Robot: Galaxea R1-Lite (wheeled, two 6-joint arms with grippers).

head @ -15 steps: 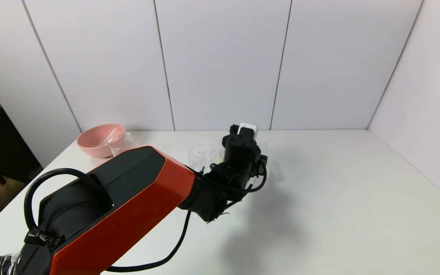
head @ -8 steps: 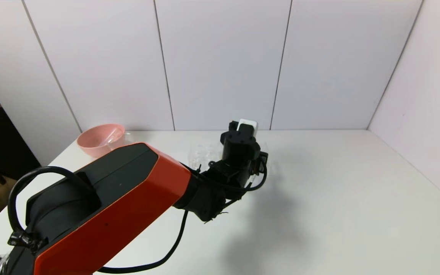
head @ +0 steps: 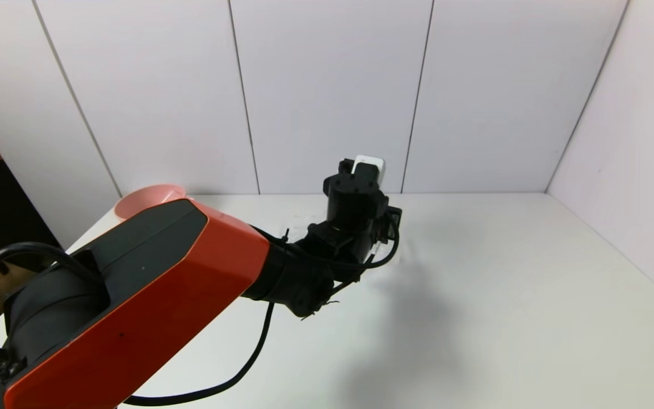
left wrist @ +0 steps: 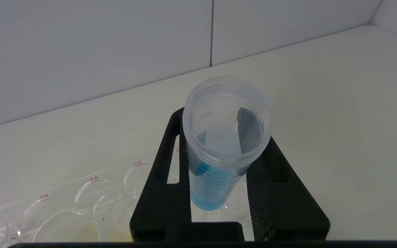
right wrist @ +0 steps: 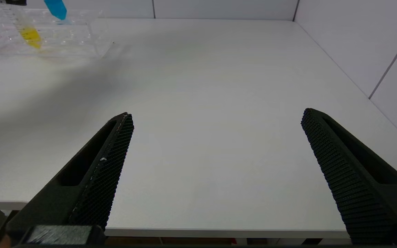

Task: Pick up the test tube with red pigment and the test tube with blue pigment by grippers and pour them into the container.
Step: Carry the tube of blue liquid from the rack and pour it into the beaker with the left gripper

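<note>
The left end effector (left wrist: pixel 219 186) is closed tight on the blue tube (left wrist: pixel 221 151). The tube stands up straight between the two black fingers (left wrist: pixel 160 193), with its open top up and blue water in the bottom half. It is lifted just above the clear rack (left wrist: pixel 81 203), near the back of the white table (head: pixel 503 295). A tube with yellow water (right wrist: pixel 29 34) sits in the rack. The pink bowl (head: pixel 145 199) peeks out behind the left arm. The right end effector (right wrist: pixel 215 165) hangs low at the near edge of the table, well apart from the rack, with its fingers spread wide and nothing in them.
</note>
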